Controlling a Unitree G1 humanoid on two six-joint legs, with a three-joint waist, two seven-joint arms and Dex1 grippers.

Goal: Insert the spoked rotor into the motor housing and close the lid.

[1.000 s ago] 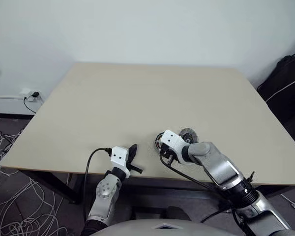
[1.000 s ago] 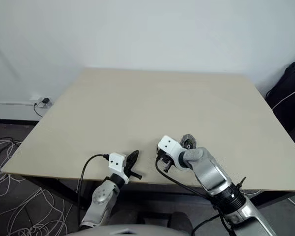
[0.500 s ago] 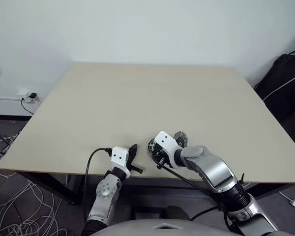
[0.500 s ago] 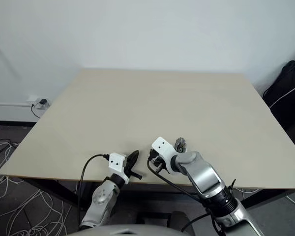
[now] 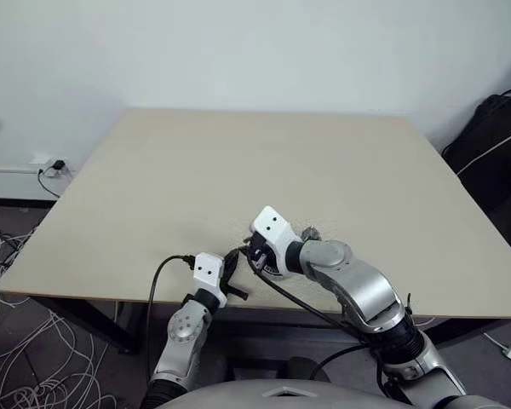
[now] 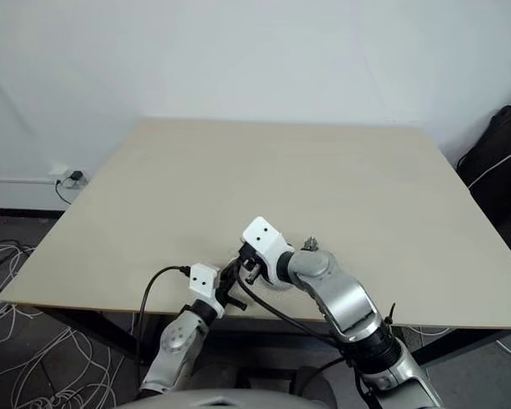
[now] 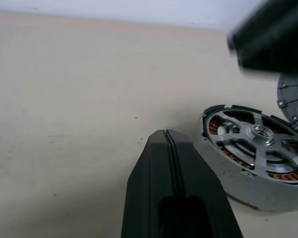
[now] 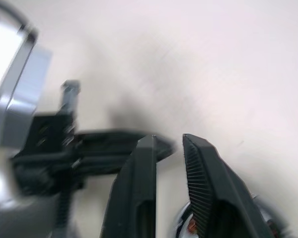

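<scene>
Rotor [image 7: 258,136] sits inside the housing [image 7: 248,183] on the surface [image 5: 238,170], so only the lid [image 7: 293,96] is left to put on, while the left pincer [image 7: 165,136] is pressed together and the right pincer [image 8: 169,144] is slightly spread, holding nothing.

The table [image 5: 238,170] is pale beige, plain and unpatterned. Just beside the black fingers of the left gripper [image 7: 165,136] sits the motor housing [image 7: 248,186], grey-walled, with copper-orange windings showing between the silver spokes of the rotor [image 7: 256,136] and its dark rim. The right gripper [image 8: 169,141] has black fingers, one pad [image 8: 196,173] finely ribbed. Both wrists carry white blocks. The wall [image 5: 255,51] behind is white.
</scene>
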